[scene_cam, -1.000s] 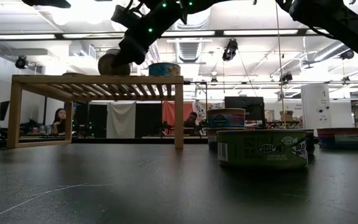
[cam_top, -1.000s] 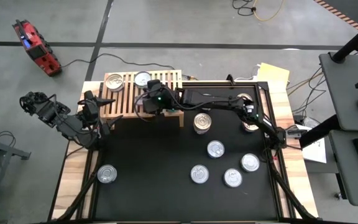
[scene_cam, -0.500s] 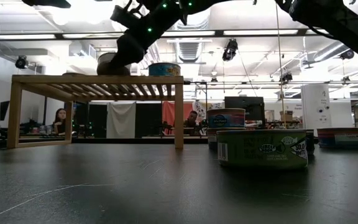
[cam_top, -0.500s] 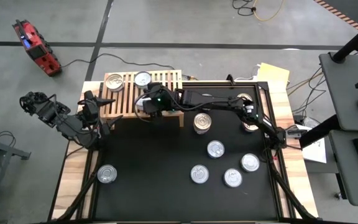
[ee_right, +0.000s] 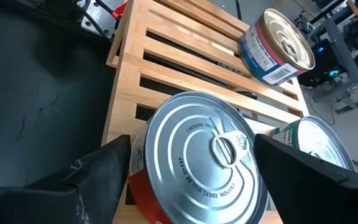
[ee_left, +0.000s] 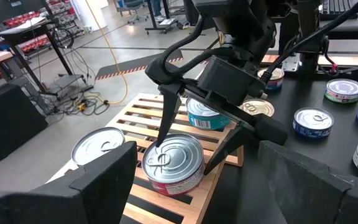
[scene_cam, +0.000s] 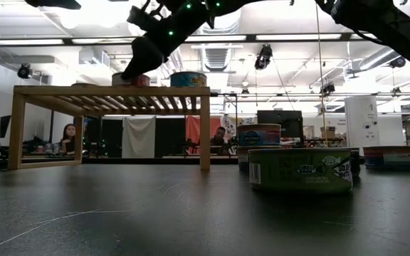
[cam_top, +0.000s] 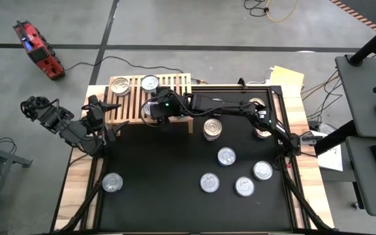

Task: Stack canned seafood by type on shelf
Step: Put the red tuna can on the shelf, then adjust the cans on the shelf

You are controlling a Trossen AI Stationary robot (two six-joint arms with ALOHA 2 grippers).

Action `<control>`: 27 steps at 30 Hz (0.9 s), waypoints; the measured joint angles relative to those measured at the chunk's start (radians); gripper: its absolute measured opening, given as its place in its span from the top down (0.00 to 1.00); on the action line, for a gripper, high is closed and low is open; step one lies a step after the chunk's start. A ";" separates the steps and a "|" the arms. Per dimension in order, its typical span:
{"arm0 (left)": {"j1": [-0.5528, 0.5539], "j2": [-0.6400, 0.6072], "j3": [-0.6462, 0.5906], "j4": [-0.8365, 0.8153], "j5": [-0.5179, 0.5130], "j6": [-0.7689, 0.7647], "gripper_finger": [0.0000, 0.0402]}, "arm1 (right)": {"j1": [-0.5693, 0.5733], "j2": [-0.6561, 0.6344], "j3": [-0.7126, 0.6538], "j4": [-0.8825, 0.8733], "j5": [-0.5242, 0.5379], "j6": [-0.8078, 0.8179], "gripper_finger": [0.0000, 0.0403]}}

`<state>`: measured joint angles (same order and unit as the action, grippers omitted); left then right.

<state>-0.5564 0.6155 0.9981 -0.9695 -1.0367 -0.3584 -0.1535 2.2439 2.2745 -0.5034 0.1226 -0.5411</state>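
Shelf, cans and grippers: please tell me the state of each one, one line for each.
Shelf: standing on the table, four cans on its slats.
Red can: upright on the shelf, between the open right fingers.
Teal can: upright on the shelf.
Right gripper: open, around the red can.
Left gripper: open, empty, beside the shelf.
Loose cans: upright on the black mat.

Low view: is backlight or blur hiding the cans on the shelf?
Low view: bright ceiling lights leave the right gripper a dark silhouette over the shelf; the red-labelled can there is barely legible, while the nearer green-labelled can reads clearly. Right wrist view: that can's lid is sharp.
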 joint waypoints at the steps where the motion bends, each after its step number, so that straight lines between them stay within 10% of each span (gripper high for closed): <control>1: 0.000 0.000 0.000 0.000 0.000 -0.002 0.20 | 0.000 -0.004 0.000 -0.002 0.000 -0.001 0.18; 14: 0.000 0.009 -0.014 -0.008 0.001 -0.043 0.20 | 0.005 -0.130 0.055 -0.143 -0.065 0.097 0.28; 27: 0.002 0.050 -0.014 0.055 0.041 -0.091 0.37 | 0.005 -0.311 -0.035 -0.332 -0.255 0.152 0.77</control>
<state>-0.5541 0.6658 0.9844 -0.9148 -0.9958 -0.4490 -0.1489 1.9325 2.2395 -0.8355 -0.1327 -0.3893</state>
